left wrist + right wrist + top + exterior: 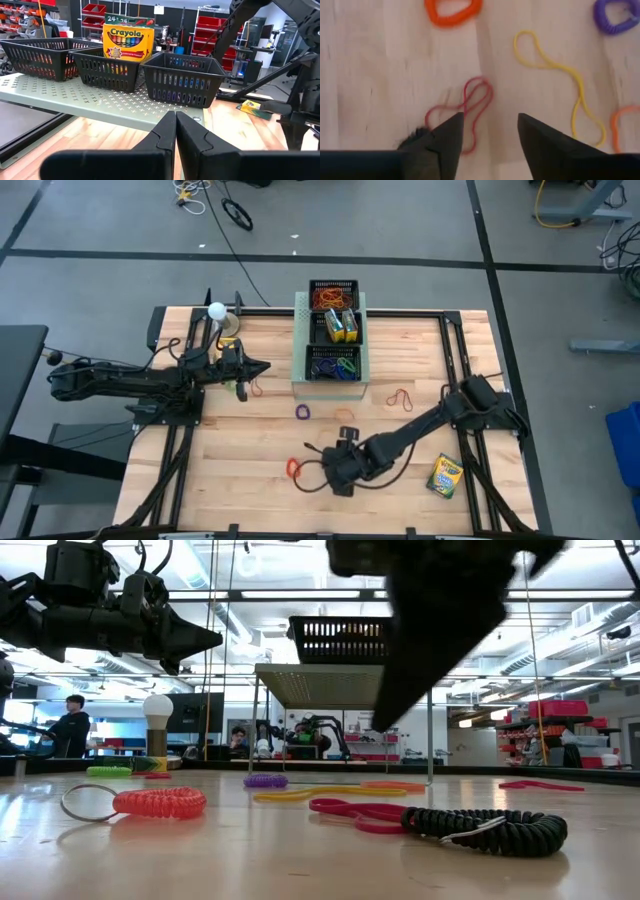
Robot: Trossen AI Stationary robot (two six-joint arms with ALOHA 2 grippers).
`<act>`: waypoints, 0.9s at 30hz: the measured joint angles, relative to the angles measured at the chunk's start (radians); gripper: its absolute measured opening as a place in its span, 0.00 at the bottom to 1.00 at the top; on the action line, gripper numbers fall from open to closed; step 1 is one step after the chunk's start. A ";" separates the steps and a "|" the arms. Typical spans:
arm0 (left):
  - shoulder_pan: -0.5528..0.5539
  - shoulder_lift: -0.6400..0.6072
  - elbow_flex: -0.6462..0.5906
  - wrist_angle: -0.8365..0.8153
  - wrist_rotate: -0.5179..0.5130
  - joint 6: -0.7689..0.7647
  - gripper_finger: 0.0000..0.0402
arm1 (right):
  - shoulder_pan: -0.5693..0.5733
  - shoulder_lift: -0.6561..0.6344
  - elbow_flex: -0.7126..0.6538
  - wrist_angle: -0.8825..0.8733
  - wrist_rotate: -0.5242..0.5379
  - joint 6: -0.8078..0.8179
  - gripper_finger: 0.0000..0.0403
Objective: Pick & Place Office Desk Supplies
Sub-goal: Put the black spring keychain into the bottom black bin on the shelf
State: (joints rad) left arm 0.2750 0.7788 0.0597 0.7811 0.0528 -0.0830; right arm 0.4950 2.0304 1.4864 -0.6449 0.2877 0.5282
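A thin red rubber-band loop [470, 107] lies twisted on the wooden surface [250, 480], low in the middle of the high view. The right gripper [487, 131] hangs tilted over it with its fingers [449, 131] apart and nothing between them; the loop shows in the gap in the right wrist view. Just beside it in that view lie a yellow loop [560, 80], an orange coil [452, 11] at the top edge and a purple coil [615, 15] in the upper right corner. In the low view a red coil on a ring [160, 802] sits at lower left, a black coil [490, 830] at lower right, and the purple coil farther back near the centre.

At top centre of the high view three black mesh trays [333, 330] stand in a row on the pale-green perforated box [298, 375]. The middle one holds two crayon boxes [127, 42], upright in the left wrist view; the far one holds red and orange bands, the near one blue and green ones. A third crayon box [445, 476] lies flat on the surface at lower right, well apart from the trays.

The left gripper [262, 368] hovers at centre left, just beside the perforated box, its fingers [192, 135] pressed together and empty. A white ball on a stand [216, 311] sits at the upper left of the surface.
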 joint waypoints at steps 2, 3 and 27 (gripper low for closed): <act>0.000 0.000 0.000 0.000 0.000 0.000 0.05 | 0.021 0.000 0.000 -0.013 0.000 0.008 0.53; 0.000 0.000 0.000 0.000 0.000 0.000 0.05 | 0.031 0.000 0.000 -0.017 -0.001 0.015 0.54; 0.000 0.000 0.000 0.000 0.000 0.000 0.05 | 0.112 -0.001 0.000 -0.048 -0.082 0.085 0.55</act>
State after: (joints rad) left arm 0.2749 0.7788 0.0597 0.7807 0.0525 -0.0830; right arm 0.6069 2.0296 1.4864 -0.6933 0.2053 0.6132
